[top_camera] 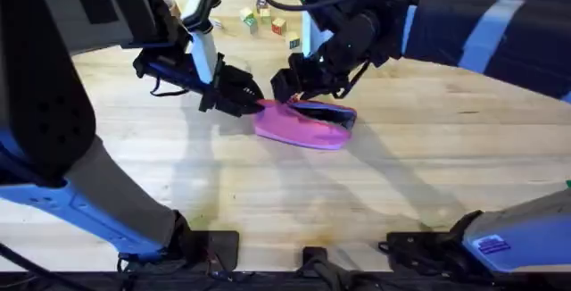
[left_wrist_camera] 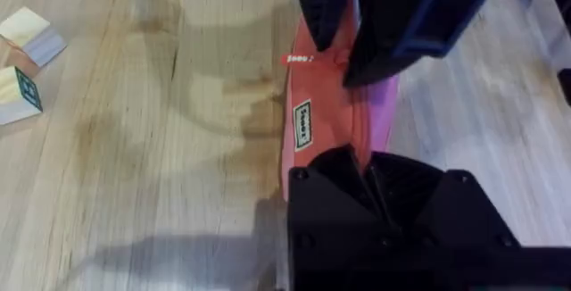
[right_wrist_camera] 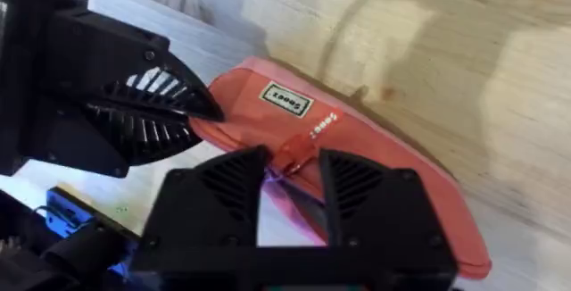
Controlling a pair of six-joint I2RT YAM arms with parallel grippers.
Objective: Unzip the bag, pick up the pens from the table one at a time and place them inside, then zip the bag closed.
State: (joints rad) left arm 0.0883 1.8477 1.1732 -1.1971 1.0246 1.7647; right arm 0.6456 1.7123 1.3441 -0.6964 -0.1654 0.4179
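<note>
I am on the zip step: left end effector (top_camera: pixel 243 97) clamps the bright pink fabric pouch's (top_camera: pixel 302 127) end, right end effector (right_wrist_camera: pixel 292 173) straddles its pull, unclosed; next, pinch and draw.

Counting: one bag, two tools, a few blocks, one surface.

One pink bag (top_camera: pixel 303 127) is lying between two black tools, the left tool (top_camera: pixel 252 100) meeting one end of it and the right tool (top_camera: pixel 290 94) sitting over its top edge. Beyond the right tool, at least four small blocks (top_camera: pixel 265 20) are resting in a cluster, though the exact number is hard to tell. One wooden surface (top_camera: pixel 401 184) is carrying everything.
</note>
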